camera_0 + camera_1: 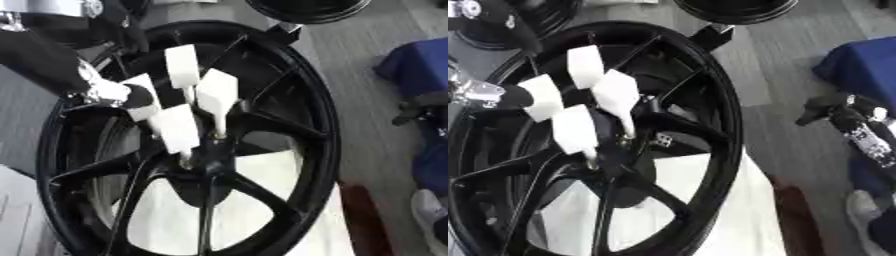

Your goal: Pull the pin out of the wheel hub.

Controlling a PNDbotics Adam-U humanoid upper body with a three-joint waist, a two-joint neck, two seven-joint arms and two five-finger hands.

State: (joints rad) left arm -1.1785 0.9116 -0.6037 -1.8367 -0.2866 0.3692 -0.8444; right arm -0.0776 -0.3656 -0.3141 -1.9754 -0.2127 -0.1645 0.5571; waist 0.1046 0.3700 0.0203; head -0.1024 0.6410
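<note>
Four white pins stand out of the hub (206, 160) at the middle of the black wheel (319, 125), each a thin stem with a white cube-shaped block on top. One pin (182, 67) rises toward the wheel's far rim, another (216, 95) stands just right of it, and the nearest one (175, 129) leans toward me, its stem seated in the hub. My left hand (114, 92) reaches in from the wheel's left rim, across the spokes, and its fingers are open at the leftmost pin (144, 95), whose block sits against my fingertips. My right hand (859, 127) shows off to the right of the wheel, well apart from it; I cannot tell how its fingers stand. Under the wheel lies a white sheet (262, 175).
</note>
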